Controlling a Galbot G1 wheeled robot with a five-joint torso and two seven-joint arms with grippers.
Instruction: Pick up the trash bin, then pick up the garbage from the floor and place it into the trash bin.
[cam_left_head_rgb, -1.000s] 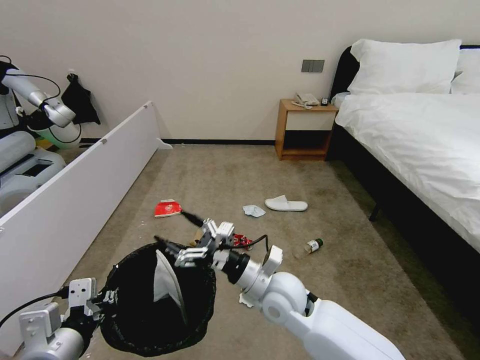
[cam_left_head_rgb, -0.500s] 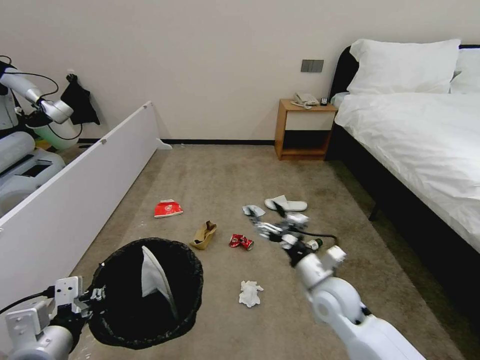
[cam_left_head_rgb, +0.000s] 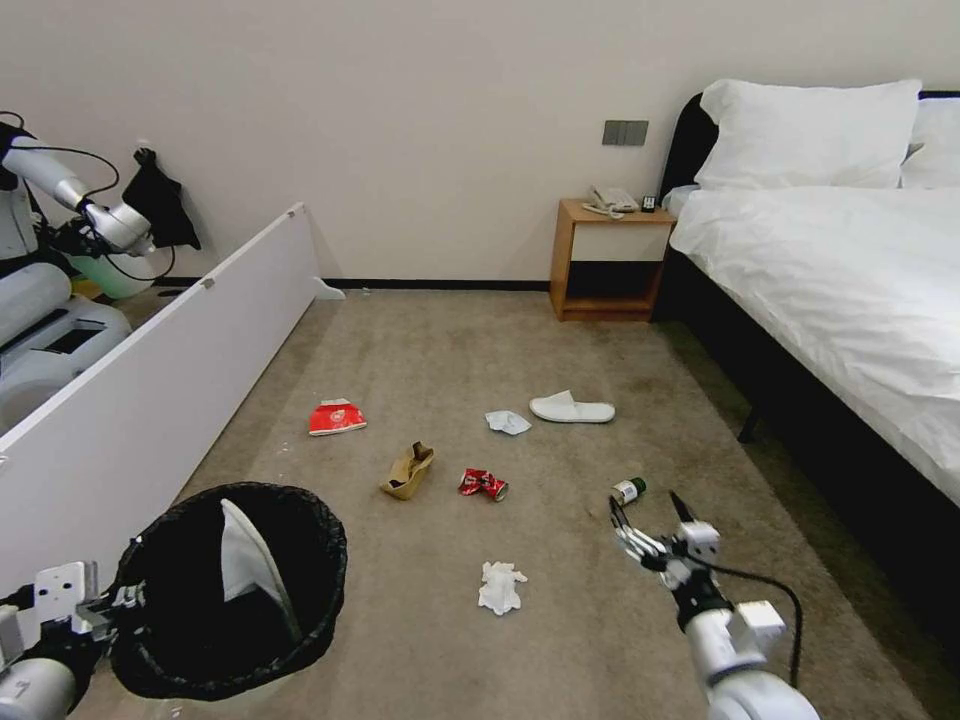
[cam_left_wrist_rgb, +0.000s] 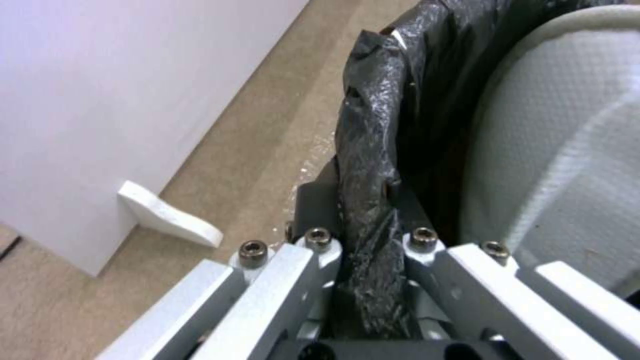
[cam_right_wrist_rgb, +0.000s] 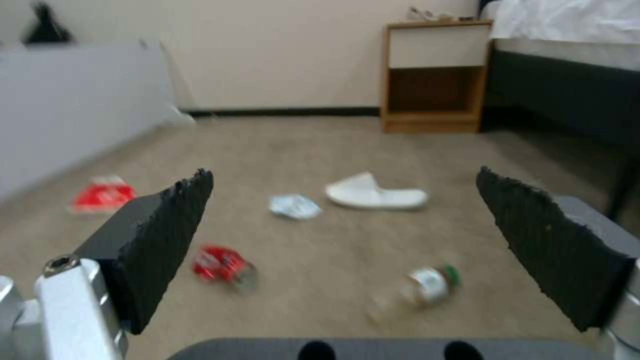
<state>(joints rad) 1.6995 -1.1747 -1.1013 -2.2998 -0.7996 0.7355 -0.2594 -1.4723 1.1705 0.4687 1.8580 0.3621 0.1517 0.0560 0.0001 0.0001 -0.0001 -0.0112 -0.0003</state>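
Swung rightward from over the trash bin (cam_left_head_rgb: 232, 590), the right gripper (cam_left_head_rgb: 655, 530) now hovers spread just near of the bottle (cam_left_head_rgb: 628, 490), which lies slantwise beyond it; the left gripper (cam_left_wrist_rgb: 363, 260) pinches the bin's near-left rim.

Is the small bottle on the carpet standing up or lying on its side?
Lying on its side. The bottle rests flat on the carpet, just ahead of the open right gripper.

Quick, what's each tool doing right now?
Left tool: shut on the trash bin rim.
Right tool: open, empty, above the floor.
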